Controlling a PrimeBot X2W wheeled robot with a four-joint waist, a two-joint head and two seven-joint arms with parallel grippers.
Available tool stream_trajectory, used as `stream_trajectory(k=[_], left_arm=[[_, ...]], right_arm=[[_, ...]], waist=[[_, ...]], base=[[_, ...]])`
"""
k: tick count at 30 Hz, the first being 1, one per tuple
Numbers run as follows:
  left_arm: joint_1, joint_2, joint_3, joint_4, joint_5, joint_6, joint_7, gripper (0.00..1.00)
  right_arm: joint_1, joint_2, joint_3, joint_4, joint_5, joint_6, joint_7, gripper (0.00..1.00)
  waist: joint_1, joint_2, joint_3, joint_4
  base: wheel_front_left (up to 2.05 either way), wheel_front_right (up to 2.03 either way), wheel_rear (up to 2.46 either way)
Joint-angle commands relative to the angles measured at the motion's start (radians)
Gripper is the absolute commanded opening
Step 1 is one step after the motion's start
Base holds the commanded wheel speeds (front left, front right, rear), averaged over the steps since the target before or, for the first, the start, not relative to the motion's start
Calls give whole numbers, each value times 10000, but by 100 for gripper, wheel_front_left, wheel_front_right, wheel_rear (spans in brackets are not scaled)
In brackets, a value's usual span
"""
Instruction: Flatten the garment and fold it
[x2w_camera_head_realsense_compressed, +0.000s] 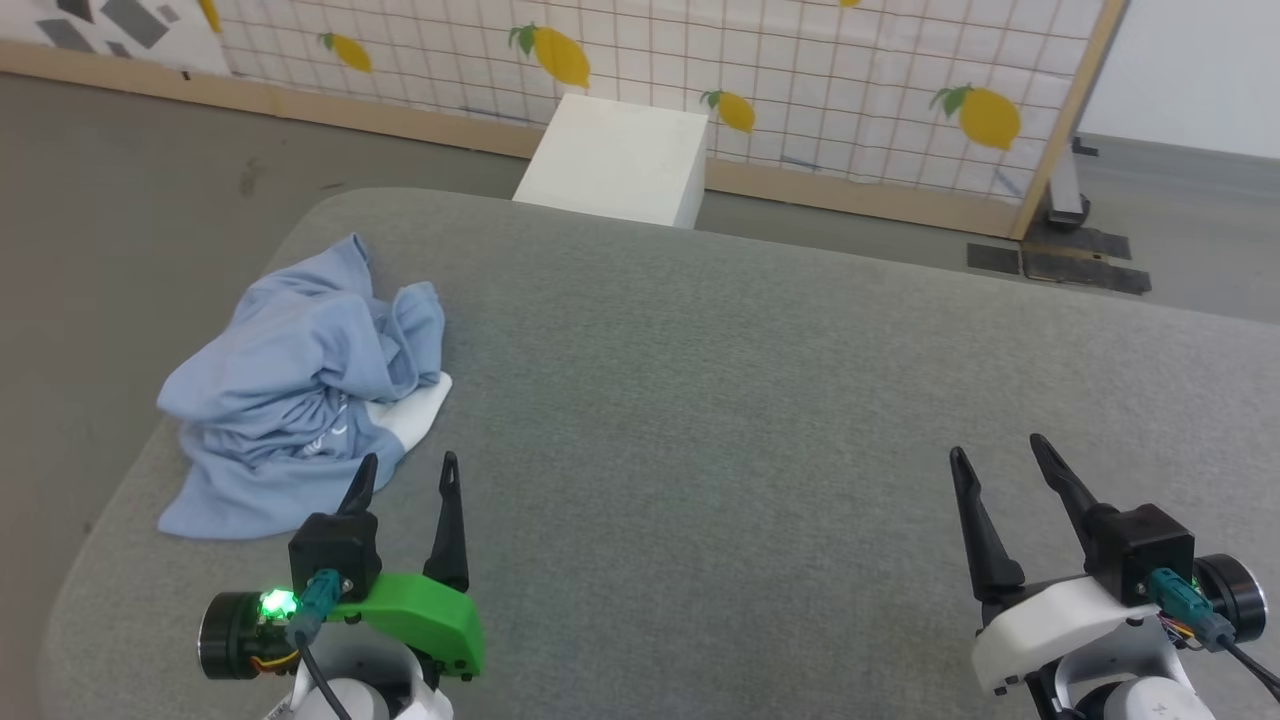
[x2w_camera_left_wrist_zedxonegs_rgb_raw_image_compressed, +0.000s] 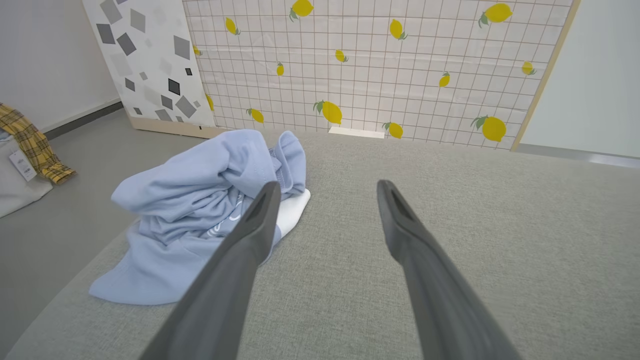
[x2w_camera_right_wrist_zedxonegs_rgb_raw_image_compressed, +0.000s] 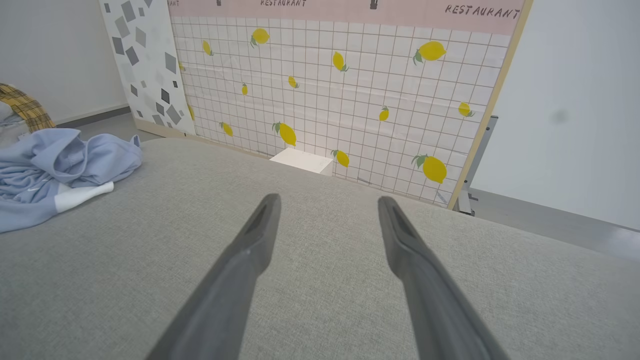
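The light blue garment (x2w_camera_head_realsense_compressed: 290, 385) lies crumpled in a heap at the left side of the grey cushioned surface (x2w_camera_head_realsense_compressed: 720, 400), a white part poking out at its right edge and faint white print on a fold. My left gripper (x2w_camera_head_realsense_compressed: 408, 470) is open just in front of the heap, its left fingertip at the cloth's near edge; the garment (x2w_camera_left_wrist_zedxonegs_rgb_raw_image_compressed: 200, 210) sits left of its fingers. My right gripper (x2w_camera_head_realsense_compressed: 995, 447) is open over bare surface far to the right, holding nothing. The right wrist view has the garment (x2w_camera_right_wrist_zedxonegs_rgb_raw_image_compressed: 55, 175) at its far left.
A white box (x2w_camera_head_realsense_compressed: 615, 160) stands beyond the surface's far edge, before a lemon-print grid screen (x2w_camera_head_realsense_compressed: 700, 70). Grey floor lies left of the surface. A yellow plaid cloth (x2w_camera_left_wrist_zedxonegs_rgb_raw_image_compressed: 35, 145) lies on the floor at the left. The surface's left edge runs close by the garment.
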Motion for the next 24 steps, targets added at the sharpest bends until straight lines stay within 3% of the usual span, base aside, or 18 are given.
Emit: stream_trajectory(k=[1, 24], left_arm=[[-182, 92, -38, 62, -98, 95, -96, 100], [-136, 370, -220, 238, -539, 514, -570, 100]], right_arm=[[-108, 9, -18, 35, 69, -8, -87, 100], [-147, 13, -32, 73, 97, -12, -353, 100]], waist=[[0, 0, -24, 283], [0, 0, 28, 1701]], base=[[0, 0, 0], [0, 0, 0]])
